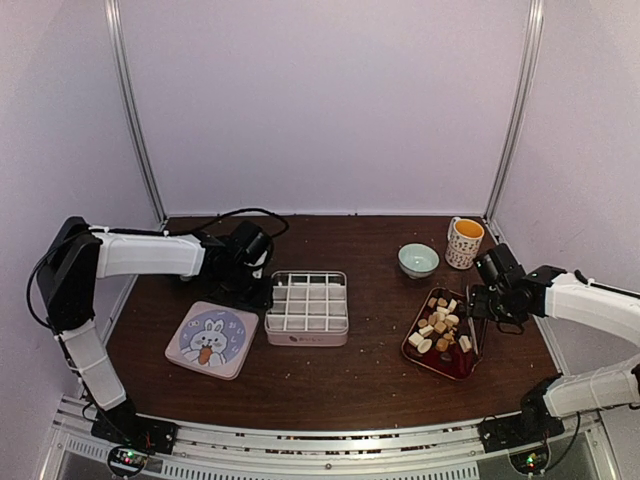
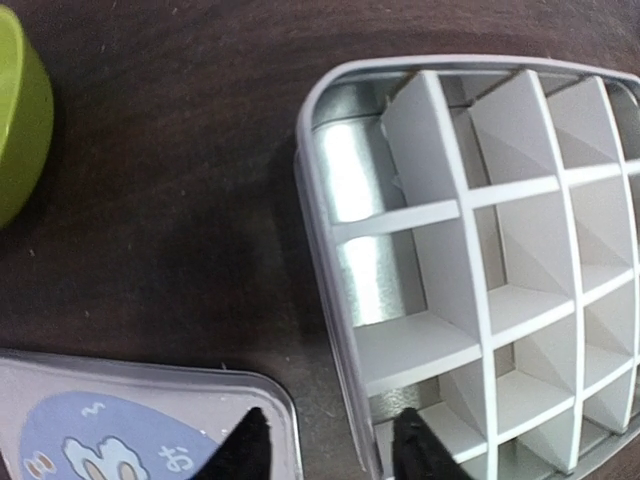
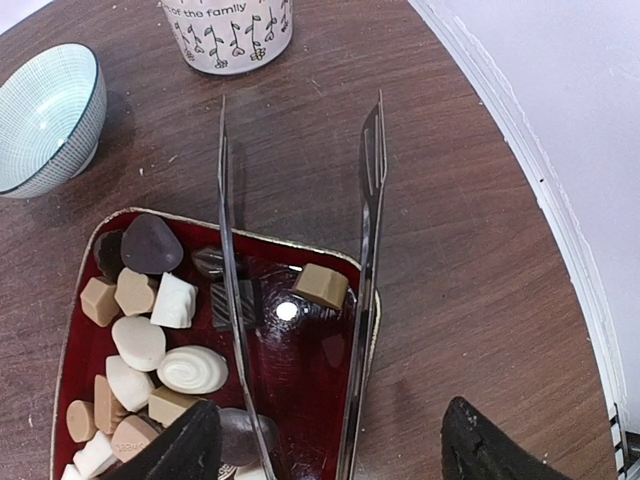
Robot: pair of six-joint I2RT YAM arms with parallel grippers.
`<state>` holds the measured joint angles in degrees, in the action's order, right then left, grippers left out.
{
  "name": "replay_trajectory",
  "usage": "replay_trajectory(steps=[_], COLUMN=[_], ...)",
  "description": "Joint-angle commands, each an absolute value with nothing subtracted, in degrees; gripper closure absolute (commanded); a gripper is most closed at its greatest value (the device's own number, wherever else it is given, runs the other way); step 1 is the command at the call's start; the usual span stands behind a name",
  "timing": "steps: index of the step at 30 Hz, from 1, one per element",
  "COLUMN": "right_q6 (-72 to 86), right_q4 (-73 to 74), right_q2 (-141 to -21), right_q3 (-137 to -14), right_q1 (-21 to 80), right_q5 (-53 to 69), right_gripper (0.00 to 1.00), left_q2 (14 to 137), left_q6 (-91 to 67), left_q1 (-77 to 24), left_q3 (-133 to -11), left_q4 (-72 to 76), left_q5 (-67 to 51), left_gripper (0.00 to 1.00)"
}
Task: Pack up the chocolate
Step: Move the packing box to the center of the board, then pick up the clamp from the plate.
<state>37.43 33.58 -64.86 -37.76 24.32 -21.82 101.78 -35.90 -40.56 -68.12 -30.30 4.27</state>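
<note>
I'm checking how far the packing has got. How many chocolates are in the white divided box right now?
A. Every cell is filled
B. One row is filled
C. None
C: in the top and left wrist views, every visible cell of the divided box is empty, and the chocolates all lie on the red tray.

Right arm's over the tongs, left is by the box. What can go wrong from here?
1. The right hand is open astride the tongs, which lie half over the rim of the tray. An off-centre close may skid them into the chocolate.
2. The tong tips point toward the mug; a forward push could hit it.
3. The left hand looks to straddle the rim of the box beside the lid; a sideways move likely drags one.
</note>
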Motion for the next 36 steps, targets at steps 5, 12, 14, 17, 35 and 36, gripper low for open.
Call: replay_trajectory(steps=[5, 12, 14, 17, 35, 36], right_q6=[34.7, 34.2, 34.2, 34.3, 36.0, 36.1], right_q4=[30.7, 28.9, 29.1, 29.3, 29.4, 29.5], right_q2=[-68.6, -72.9, -73.7, -74.9, -79.1, -79.1], right_q3=[-39.0, -39.0, -39.4, -39.8, -41.2, -41.3], right_q1=[21.9, 20.2, 19.9, 19.6, 19.0, 18.9], right_q5=[-20.1, -17.3, -17.1, -16.6, -12.3, -12.4], right_gripper=[0.25, 0.19, 0.21, 0.24, 0.37, 0.39], left_q2=[92.8, 80.7, 75.9, 70.4, 62.0, 61.6], left_q6=[-32.6, -30.3, -29.9, -29.3, -29.4, -29.4], left_q1=[-40.5, -41.2, -41.2, -41.2, -41.3, -41.2], left_q3=[-66.1, -58.3, -54.4, -50.3, -45.5, -45.3], left_q4=[-27.5, -18.7, -14.4, -10.0, -8.3, -8.3], left_q5=[6.3, 9.6, 10.3, 11.5, 16.7, 17.0], left_gripper=[0.34, 0.34, 0.33, 0.33, 0.34, 0.34])
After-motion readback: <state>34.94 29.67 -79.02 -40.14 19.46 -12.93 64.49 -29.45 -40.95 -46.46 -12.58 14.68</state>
